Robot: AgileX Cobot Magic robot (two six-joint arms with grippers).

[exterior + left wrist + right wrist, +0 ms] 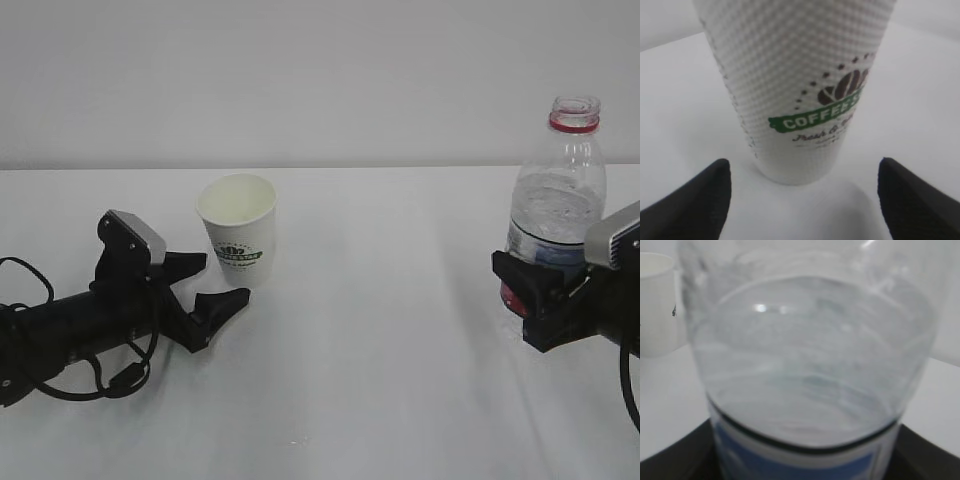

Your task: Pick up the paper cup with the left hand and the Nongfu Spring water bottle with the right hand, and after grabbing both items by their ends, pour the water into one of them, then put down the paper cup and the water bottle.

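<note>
The white paper cup (pixel 240 228) with a green logo stands upright on the table, empty inside. My left gripper (pixel 222 278) lies low beside its base, open wide. In the left wrist view the dimpled paper cup (pixel 795 85) stands just ahead of the left gripper (pixel 803 165), with a gap to each black fingertip (pixel 715 190). The Nongfu Spring water bottle (pixel 560 185), uncapped with a red neck ring, is held upright off the table at the right, with water (pixel 555 215) in it. My right gripper (pixel 540 295) is shut on its labelled lower part. The bottle (pixel 805 355) fills the right wrist view.
The white table (pixel 380 380) runs back to a plain white wall. Loose black cables (pixel 60 375) hang off the left arm at the table's left edge. The cup (pixel 655 305) also shows at the left of the right wrist view, beyond the bottle.
</note>
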